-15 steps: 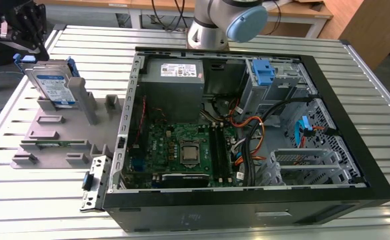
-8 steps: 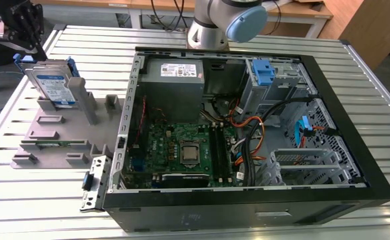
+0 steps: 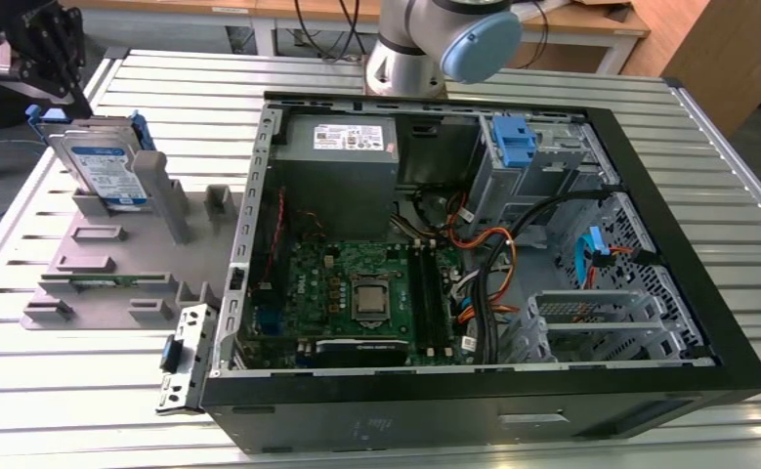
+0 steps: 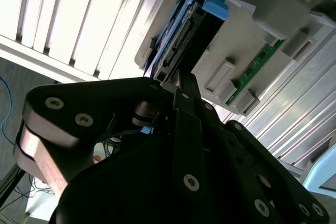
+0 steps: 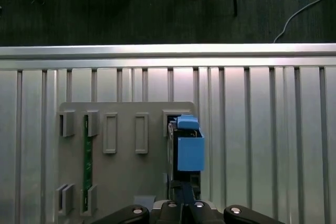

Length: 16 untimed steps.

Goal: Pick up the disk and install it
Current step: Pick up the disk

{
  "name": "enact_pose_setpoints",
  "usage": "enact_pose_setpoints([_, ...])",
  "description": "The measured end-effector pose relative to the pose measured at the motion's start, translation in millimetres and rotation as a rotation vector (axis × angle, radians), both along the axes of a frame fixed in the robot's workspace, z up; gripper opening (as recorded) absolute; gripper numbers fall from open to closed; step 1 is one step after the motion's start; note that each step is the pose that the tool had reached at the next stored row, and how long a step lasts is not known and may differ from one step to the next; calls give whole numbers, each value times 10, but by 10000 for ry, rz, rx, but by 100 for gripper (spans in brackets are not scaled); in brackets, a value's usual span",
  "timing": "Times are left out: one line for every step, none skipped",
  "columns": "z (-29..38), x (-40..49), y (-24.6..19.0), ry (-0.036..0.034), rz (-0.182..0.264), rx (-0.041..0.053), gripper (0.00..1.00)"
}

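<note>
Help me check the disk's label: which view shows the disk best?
The exterior view: the disk stands in its grey holder, label facing the camera. Both wrist views show it edge-on, with its blue bracket.

gripper (image 3: 44,93) above the bench's corner on the exterior view's left, its upper body cropped by the top edge | arm (image 3: 439,44) cut off at the top too | disk (image 3: 104,168): lower edge hidden behind the grey fixture (image 3: 133,264) posts | second wrist view: the gripper's body covers the disk's near end, contact unclear
</note>
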<state>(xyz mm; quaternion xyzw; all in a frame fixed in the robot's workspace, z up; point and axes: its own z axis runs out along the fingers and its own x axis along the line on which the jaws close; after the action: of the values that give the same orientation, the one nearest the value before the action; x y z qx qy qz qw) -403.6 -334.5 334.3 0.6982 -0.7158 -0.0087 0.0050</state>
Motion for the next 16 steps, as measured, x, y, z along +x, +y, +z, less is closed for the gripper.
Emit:
enact_pose_setpoints([0,0,0,0,1,26,11])
enact_pose_setpoints([0,0,0,-2,1,49,11])
enact_pose_setpoints([-1,1,0,-2,2,60,11])
enact_pose_setpoints([-1,1,0,-3,2,61,11])
enact_pose_setpoints([-1,1,0,-3,3,62,11])
enact_pose_setpoints([0,0,0,-2,2,61,11])
enact_pose_setpoints([0,0,0,-2,2,62,11])
enact_pose_setpoints([0,0,0,-1,2,62,11])
enact_pose_setpoints([-1,1,0,-3,3,63,11])
enact_pose_setpoints([-1,7,-1,-4,4,63,11])
enact_pose_setpoints([-1,13,-1,-3,4,63,11])
enact_pose_setpoints([0,15,0,-2,3,62,11])
enact_pose_setpoints([-1,15,0,-2,3,62,11])
enact_pose_setpoints([-1,15,0,-2,2,63,11])
enact_pose_setpoints([0,15,0,-2,2,62,11])
enact_pose_setpoints([-1,15,0,-2,2,63,11])
